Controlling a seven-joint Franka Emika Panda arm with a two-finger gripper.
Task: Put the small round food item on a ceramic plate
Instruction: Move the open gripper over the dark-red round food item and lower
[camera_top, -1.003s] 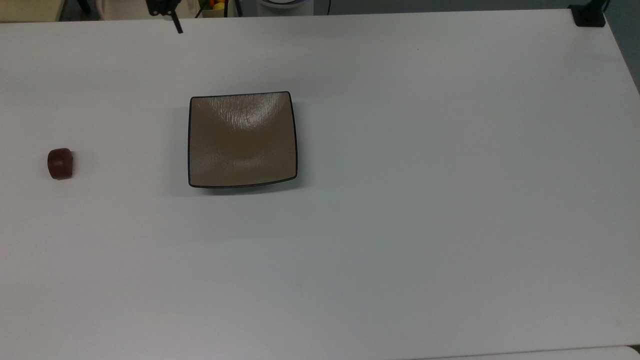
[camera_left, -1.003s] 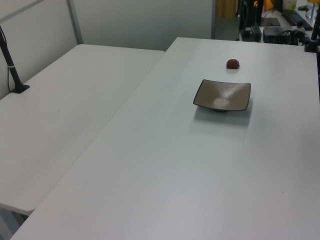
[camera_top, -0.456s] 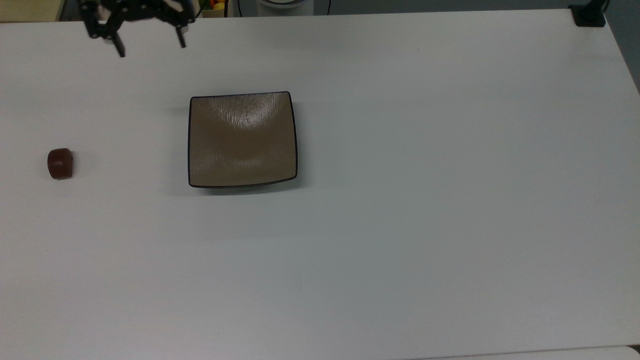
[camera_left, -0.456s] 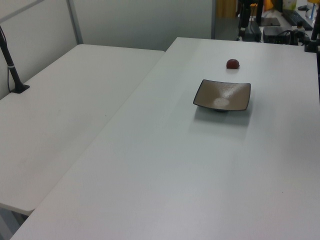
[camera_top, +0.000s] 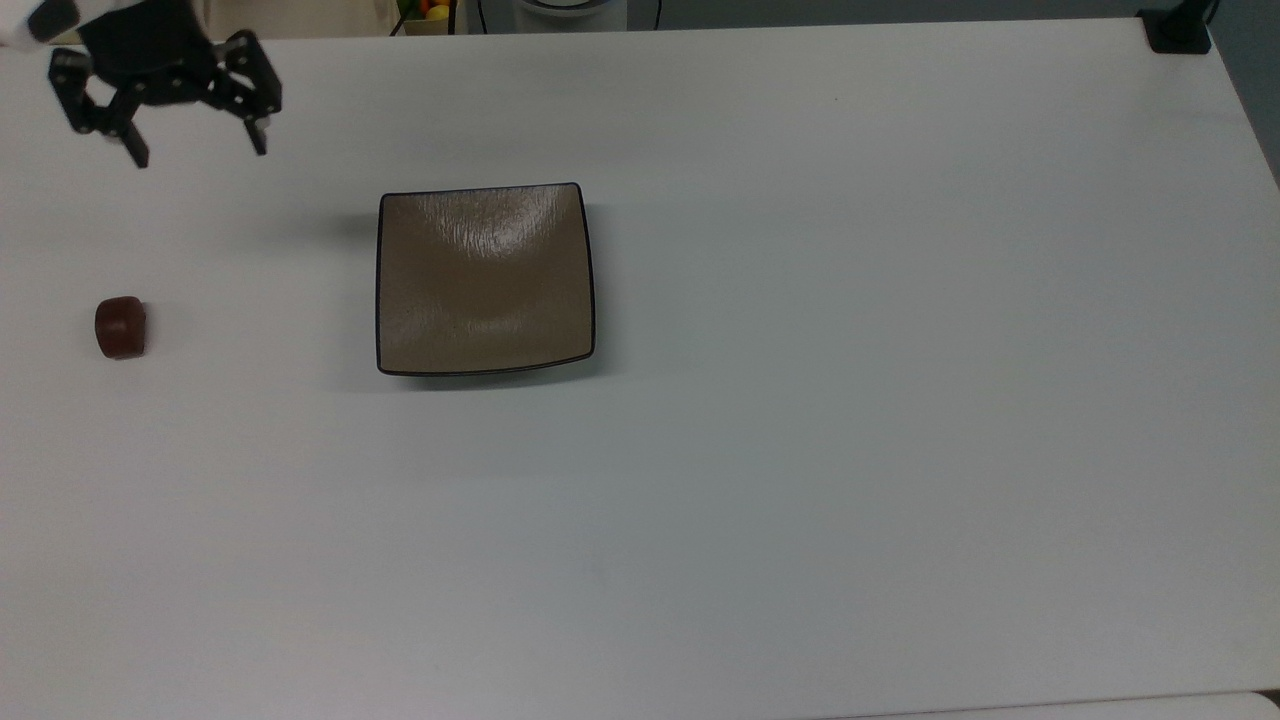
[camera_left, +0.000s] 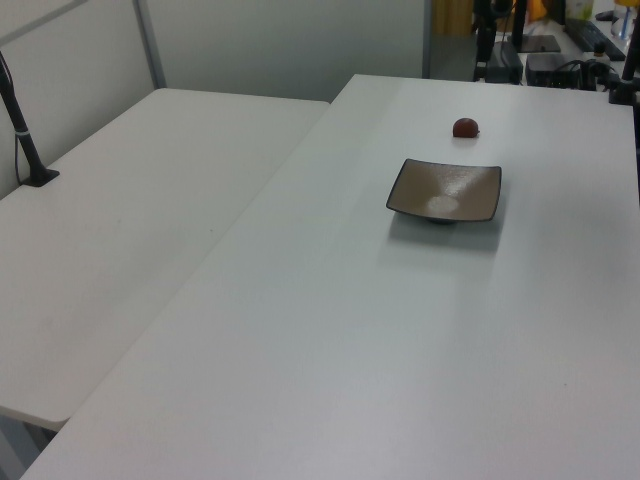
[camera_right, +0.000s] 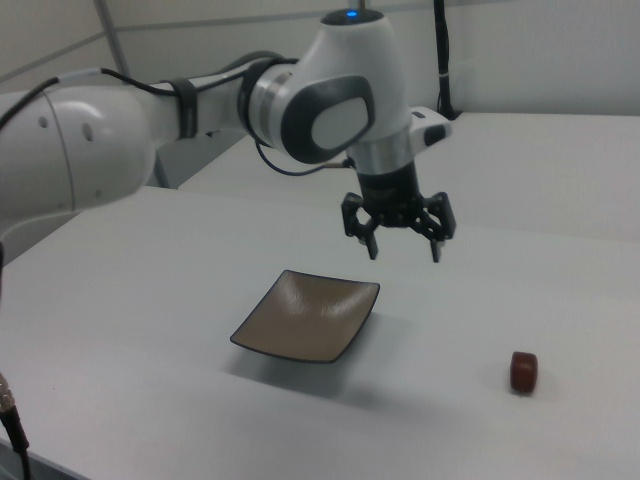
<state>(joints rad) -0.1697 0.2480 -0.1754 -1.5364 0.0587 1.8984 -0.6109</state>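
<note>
Overhead, the hand (camera_top: 197, 153) hangs spread above a white table (camera_top: 800, 450), beside another white table (camera_left: 130, 230).

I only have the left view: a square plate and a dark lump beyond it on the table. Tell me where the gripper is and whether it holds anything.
Observer: The gripper hangs in the air, fingers spread, nothing between them.
Operator: Place it against the plate.
Observer: In the right view it hangs beyond the far edge of the ceramic plate, not over the small round food item.
Operator: Give me the heading to the lump.
Observer: In the top view the lump lies below the gripper and slightly toward the top view's left, well apart from the plate, so it probably has to travel that way and descend.
</note>
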